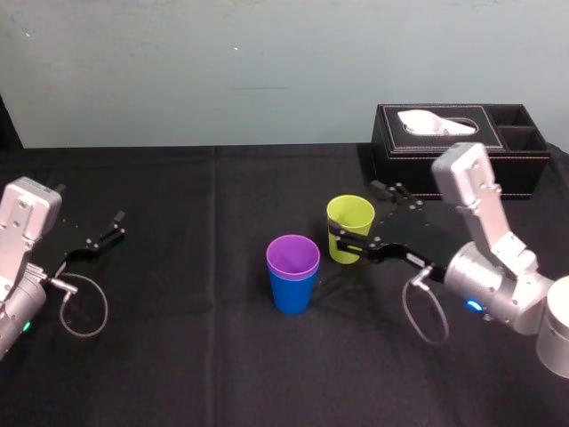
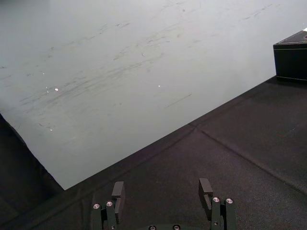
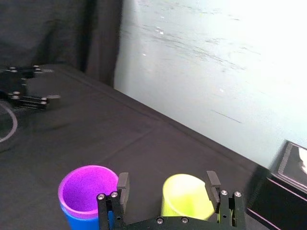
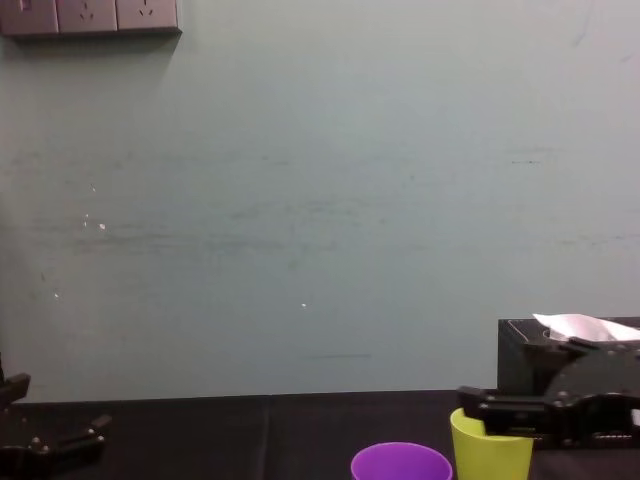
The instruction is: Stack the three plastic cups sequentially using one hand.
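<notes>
A purple cup (image 1: 292, 255) sits nested inside a blue cup (image 1: 292, 294) at the middle of the black table. Just behind and to the right of them stands a yellow-green cup (image 1: 350, 228), upright. My right gripper (image 1: 357, 213) is open and straddles the yellow-green cup (image 3: 186, 197), one finger on each side; in the right wrist view a gap shows beside the cup. The same view has the purple cup (image 3: 88, 188) in the blue cup (image 3: 76, 222) next to the fingers. My left gripper (image 1: 102, 233) rests open and empty at the far left.
A black tissue box (image 1: 458, 147) stands at the back right, close behind the right arm. A loose cable loop (image 1: 84, 307) hangs by the left wrist. The table's far edge meets a pale wall (image 4: 320, 200).
</notes>
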